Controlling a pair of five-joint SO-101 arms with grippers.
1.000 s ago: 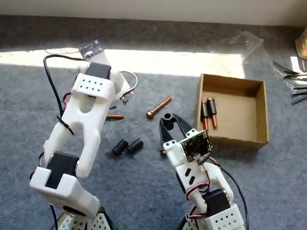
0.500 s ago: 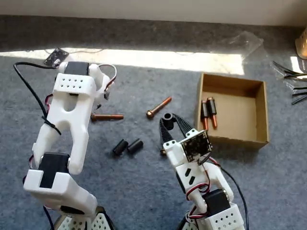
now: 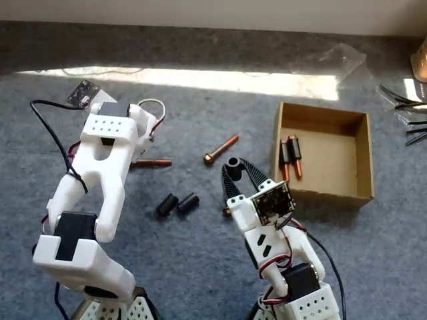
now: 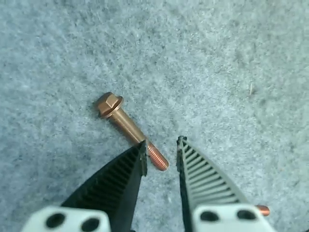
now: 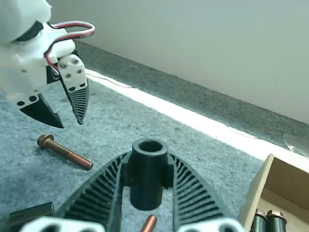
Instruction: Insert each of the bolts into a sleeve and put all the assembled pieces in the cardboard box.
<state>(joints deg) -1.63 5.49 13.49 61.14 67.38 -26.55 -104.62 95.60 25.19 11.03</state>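
I count two assembled pieces lying side by side in the cardboard box, near the wall closest to my right arm, so that much is done. Three sets look to be left. My right gripper pinches a black sleeve upright above the grey carpet, close to the box, its bore facing up and empty. A bolt tip shows on the carpet beneath it. My left gripper hangs spread and holds nothing, with its fingertips on either side of the threaded end of a copper bolt lying flat on the carpet. Another loose bolt lies between the two arms, and two spare sleeves lie close together nearer the arm bases. By my reckoning, none of the remaining three sets has been joined or boxed yet. As for writing, I can make out no label or lettering on the box, bolts or sleeves. The small circuit board on the right wrist has marks too fine to read.
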